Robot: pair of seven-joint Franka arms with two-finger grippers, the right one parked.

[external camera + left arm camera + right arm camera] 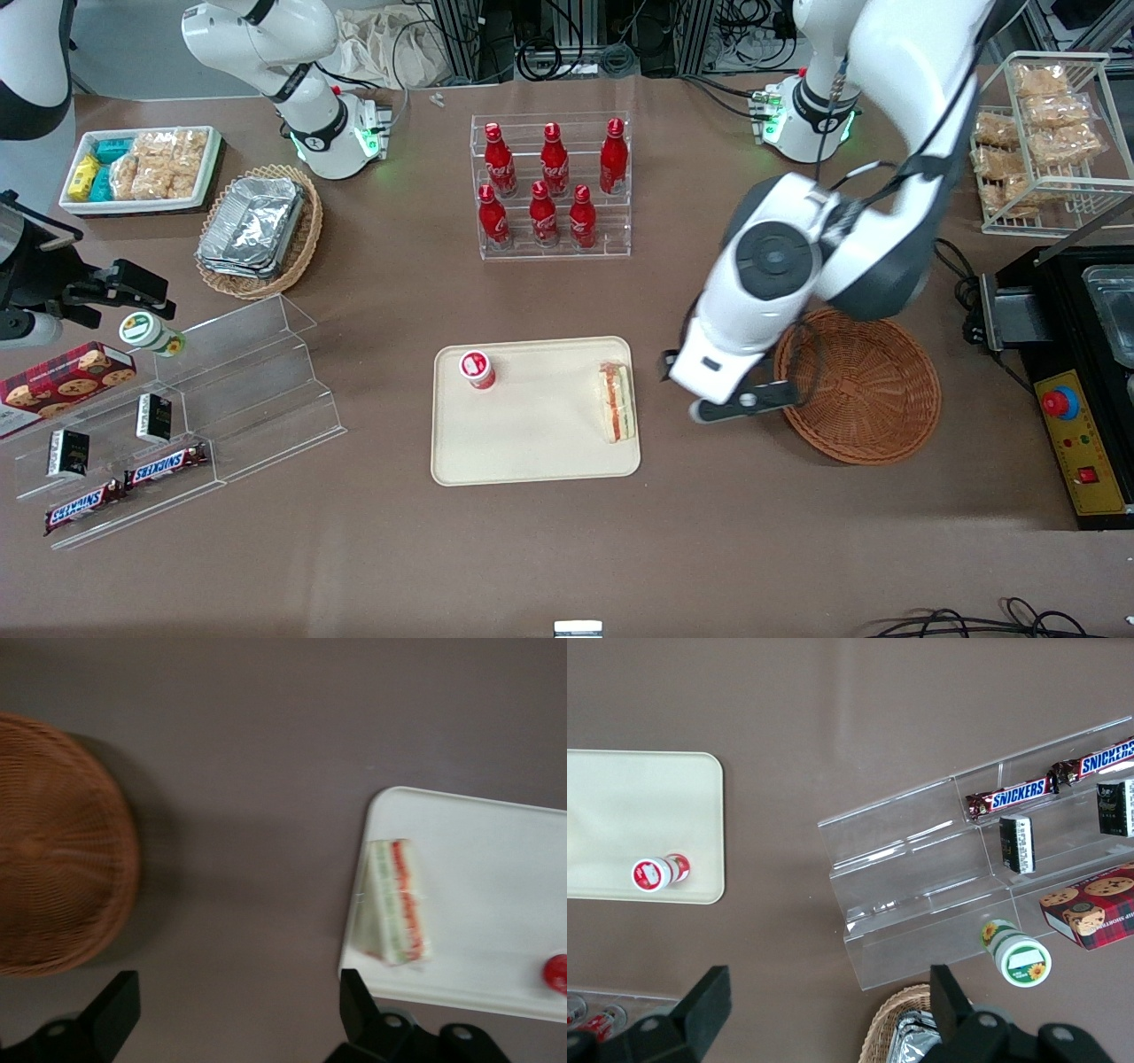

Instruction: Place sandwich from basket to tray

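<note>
- Black fingertips (113, 1010) of the left arm's two-finger gripper (235, 1014) frame the wrist view, spread wide apart with nothing between them — released, hovering over bare brown table (709, 549).
- From the front, that gripper (740, 403) hangs between the beige rectangular plastic tray (532, 461) and the round reddish-brown wicker basket (864, 399), just beside the basket's rim.
- Triangular sandwich wedge of pale bread with red and green filling (616, 401) lies on the tray, along the short edge nearest the gripper.
- Woven basket holds nothing visible inside — its weave shows bare (53, 850).
- Small red-capped white cup (477, 369) stands on the tray too, toward the parked arm's end and well apart from the sandwich.
</note>
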